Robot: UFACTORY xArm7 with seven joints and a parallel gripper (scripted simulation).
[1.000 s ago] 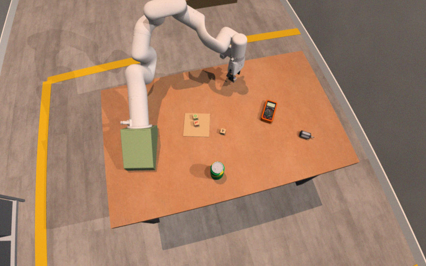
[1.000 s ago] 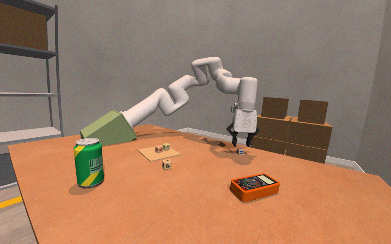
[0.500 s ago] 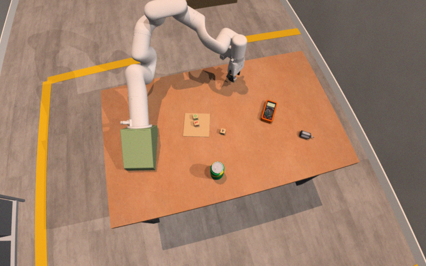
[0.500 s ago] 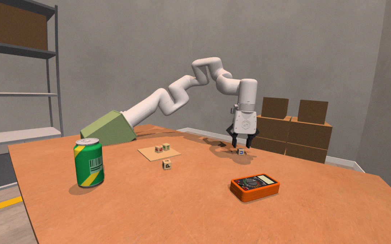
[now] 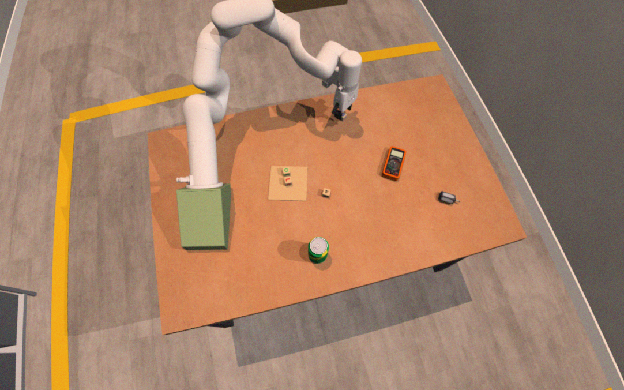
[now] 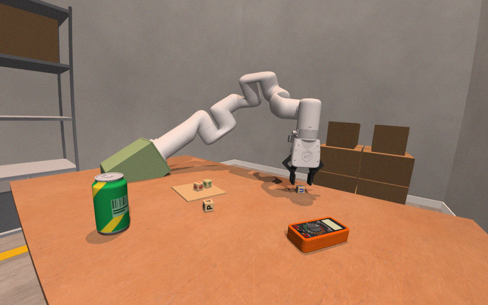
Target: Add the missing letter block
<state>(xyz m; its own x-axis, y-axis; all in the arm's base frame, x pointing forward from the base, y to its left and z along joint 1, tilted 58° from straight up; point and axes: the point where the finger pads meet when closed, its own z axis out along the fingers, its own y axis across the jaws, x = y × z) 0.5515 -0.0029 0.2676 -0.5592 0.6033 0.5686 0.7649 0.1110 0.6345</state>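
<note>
A tan mat (image 5: 288,186) (image 6: 198,191) lies mid-table with two blocks on it: one with a green letter (image 5: 286,171) (image 6: 207,183) and one with a red letter (image 5: 287,180) (image 6: 197,185), side by side. A block with a black letter (image 5: 326,192) (image 6: 208,205) sits off the mat on the table. A block with a blue letter (image 6: 300,189) lies at the far side of the table. My gripper (image 6: 301,181) (image 5: 340,115) is open and points down just above the blue-letter block, fingertips apart over it. In the overhead view the gripper hides that block.
An orange multimeter (image 5: 393,162) (image 6: 317,232) lies right of the mat. A green and yellow can (image 5: 318,249) (image 6: 111,203) stands near the front edge. A small grey motor-like part (image 5: 447,197) lies far right. The green robot base (image 5: 203,216) stands left.
</note>
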